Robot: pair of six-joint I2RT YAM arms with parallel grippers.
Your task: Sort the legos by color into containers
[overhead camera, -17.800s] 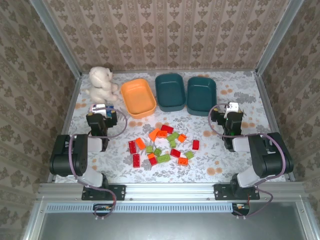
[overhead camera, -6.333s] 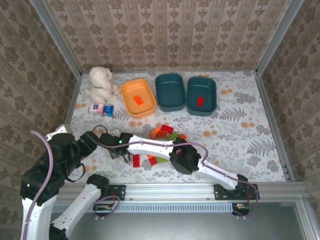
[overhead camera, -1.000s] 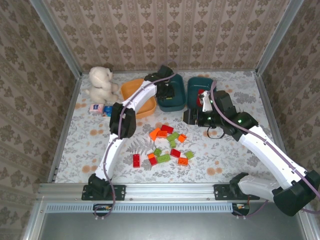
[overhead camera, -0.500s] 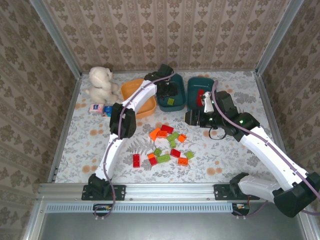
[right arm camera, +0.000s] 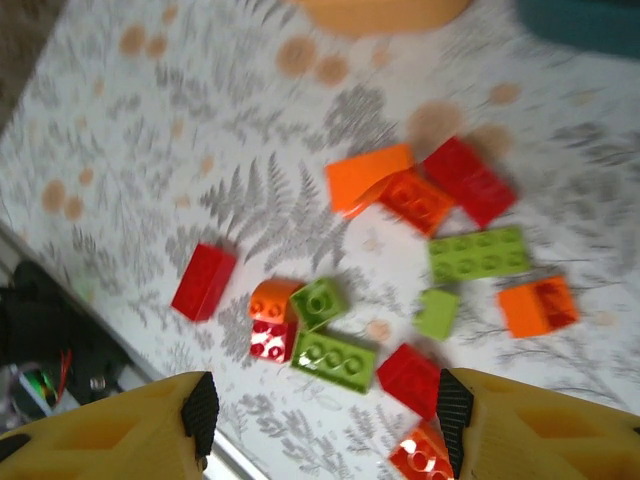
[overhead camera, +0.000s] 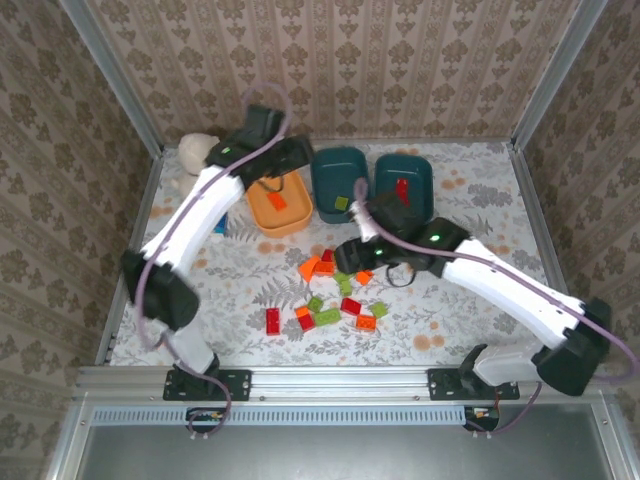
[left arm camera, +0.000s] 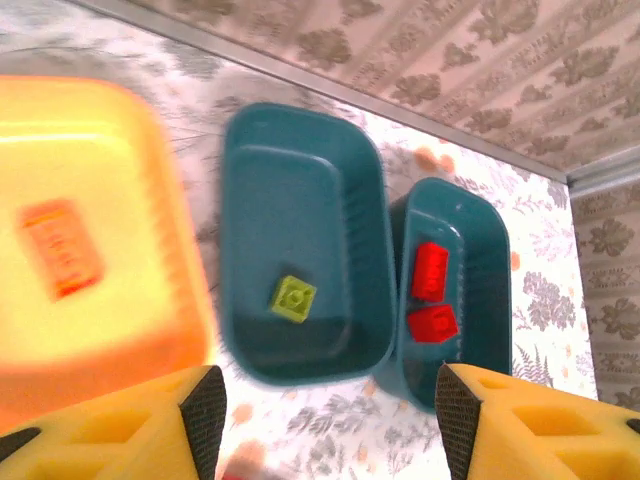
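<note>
Plush toy (overhead camera: 192, 150) half hidden behind left arm (overhead camera: 190, 225); orange tub (left arm camera: 140, 180) blurred and cut by frame edge in left wrist view, orange brick (left arm camera: 60, 248) inside smeared. Table (overhead camera: 470, 215) covered in white leaf-and-flower print; patterned wallpaper (overhead camera: 350, 60) on 3 sides, metal rail (overhead camera: 330, 378) at front. Tubs smooth rounded plastic: middle teal tub (left arm camera: 300, 190) holds 1 green brick (left arm camera: 293, 298), right teal tub (left arm camera: 485, 300) 2 red bricks (left arm camera: 430, 272). Loose legos (right arm camera: 478, 253), studded, glossy, clustered mid-table. Left gripper (left arm camera: 325, 410) above tubs, jaws apart, empty; right gripper (right arm camera: 325, 415) over pile, jaws apart, empty
</note>
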